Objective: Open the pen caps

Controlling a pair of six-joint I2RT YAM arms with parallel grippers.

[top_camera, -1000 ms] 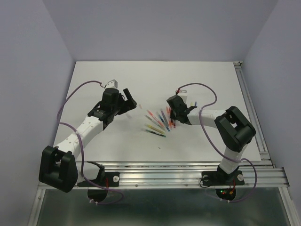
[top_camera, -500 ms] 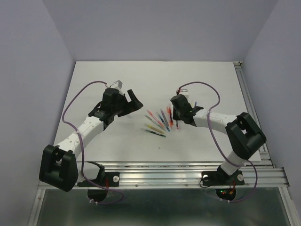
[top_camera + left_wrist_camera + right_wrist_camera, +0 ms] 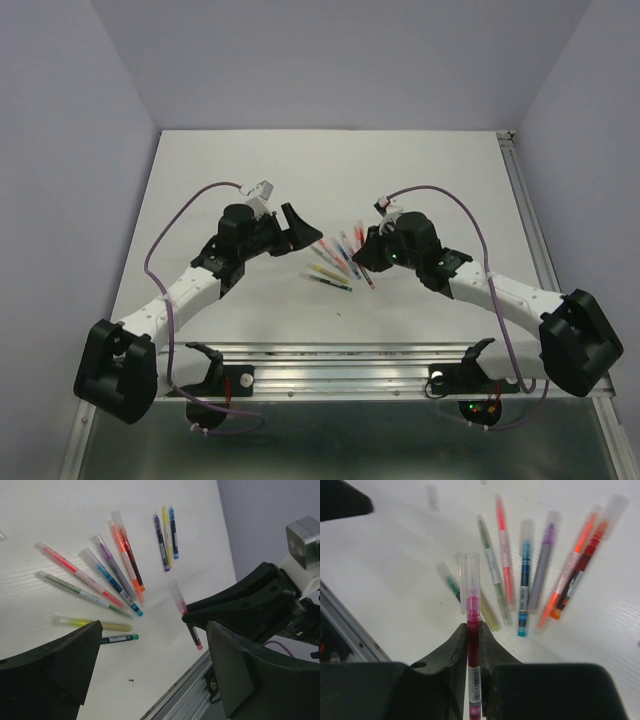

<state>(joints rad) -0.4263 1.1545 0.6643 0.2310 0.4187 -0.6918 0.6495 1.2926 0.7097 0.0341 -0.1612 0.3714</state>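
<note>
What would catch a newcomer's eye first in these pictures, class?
First, the right pincer, shut on a pink pen with its clear cap on, opposite the wide-open left pincer. Next, the fan of coloured pens lying on the white table between the two arms.

My right fingers [image 3: 445,655] are matt black plastic. The red pen [image 3: 472,625] and the clear pen caps [image 3: 470,575] look like glossy plastic. The table [image 3: 380,580] is matt white, faintly grained.
</note>
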